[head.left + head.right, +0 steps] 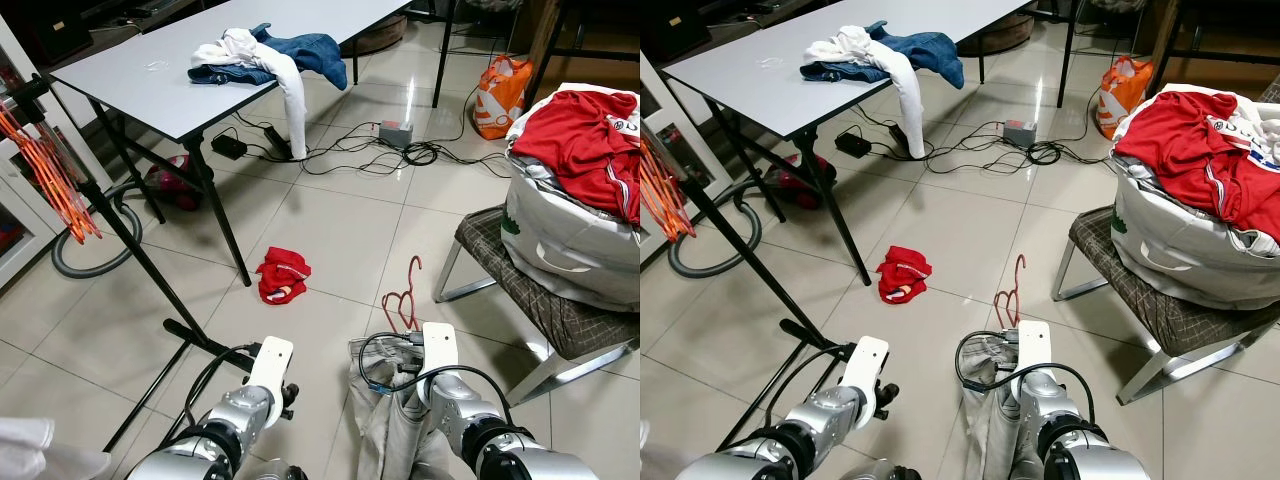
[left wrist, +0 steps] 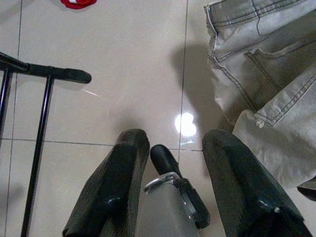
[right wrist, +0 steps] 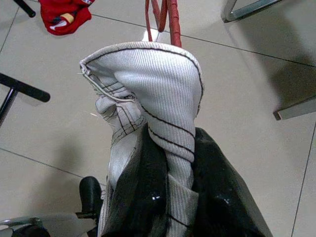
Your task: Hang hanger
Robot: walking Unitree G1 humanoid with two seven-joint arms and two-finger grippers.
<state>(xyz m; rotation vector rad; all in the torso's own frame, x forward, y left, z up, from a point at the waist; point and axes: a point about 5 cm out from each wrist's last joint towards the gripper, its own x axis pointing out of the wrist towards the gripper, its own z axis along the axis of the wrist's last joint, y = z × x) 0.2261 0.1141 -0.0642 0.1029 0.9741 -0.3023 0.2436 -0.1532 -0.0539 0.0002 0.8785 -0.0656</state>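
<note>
Holding the red hanger (image 1: 402, 292) with grey jeans (image 3: 148, 103) pinched in my right claw (image 3: 170, 163), low and near. My left claw (image 2: 170, 163) is spread, empty. The rack (image 1: 60, 170) stands far left; jeans may slip off while I carry them.

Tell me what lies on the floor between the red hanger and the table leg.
A crumpled red garment lies on the tiles between the hanger and the table leg, seen in the eye views.

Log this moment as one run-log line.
right gripper: shut on grey jeans with red hanger | left gripper: open, idle | clothes rack: front-left
</note>
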